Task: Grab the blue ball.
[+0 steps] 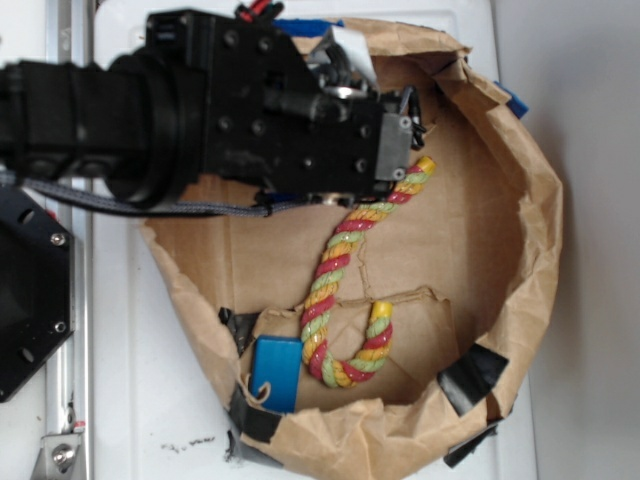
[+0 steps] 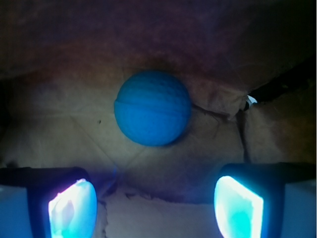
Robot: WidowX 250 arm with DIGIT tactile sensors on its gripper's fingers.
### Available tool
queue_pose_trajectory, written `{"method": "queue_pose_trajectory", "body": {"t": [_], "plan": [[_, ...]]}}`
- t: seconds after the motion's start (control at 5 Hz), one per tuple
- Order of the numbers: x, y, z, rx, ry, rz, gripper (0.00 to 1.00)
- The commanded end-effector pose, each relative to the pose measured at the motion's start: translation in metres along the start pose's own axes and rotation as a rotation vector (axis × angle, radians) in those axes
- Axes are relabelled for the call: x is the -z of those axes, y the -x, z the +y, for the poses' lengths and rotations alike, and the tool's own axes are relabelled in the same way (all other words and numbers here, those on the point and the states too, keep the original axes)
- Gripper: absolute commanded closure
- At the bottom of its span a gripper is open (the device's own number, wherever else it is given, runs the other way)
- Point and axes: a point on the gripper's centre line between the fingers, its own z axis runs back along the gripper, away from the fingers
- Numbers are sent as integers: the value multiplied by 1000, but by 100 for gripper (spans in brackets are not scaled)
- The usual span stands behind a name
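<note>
The gripper point(image 2: 154, 208) hangs with its two fingers spread wide, nothing between them, as the wrist view shows: the pale-lit pads point(image 2: 72, 210) stand at the lower left and lower right corners of that picture, with bare brown paper in the gap. Just beyond the fingertips, and lying a little left of the midline between them, the blue ball point(image 2: 152, 107) rests on the crumpled paper floor, untouched by either finger. A seam line runs round the ball's middle. To its right a dark tear or fold cuts through the paper.

From the exterior view the black arm point(image 1: 200, 110) reaches in from the left over the upper part of a brown paper enclosure point(image 1: 520, 200), a rough ring of torn paper walls patched with black tape point(image 1: 470, 375). The ball itself cannot be seen here; the arm covers that corner. Farther down the enclosure floor a striped rope point(image 1: 335, 300) of red, yellow and green curves into a hook. Beside its lower bend, at the near wall, lies a flat blue block point(image 1: 277, 372) with a string.
</note>
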Motion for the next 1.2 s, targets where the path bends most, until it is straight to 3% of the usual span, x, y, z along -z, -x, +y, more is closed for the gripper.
{"method": "queue_pose_trajectory", "body": {"t": [0.0, 0.8, 1.0], "plan": [[-8, -7, -4, -76, 108, -41, 0], [-11, -9, 14, -133, 117, -75, 0], [-7, -12, 10, -159, 109, -87, 0]]}}
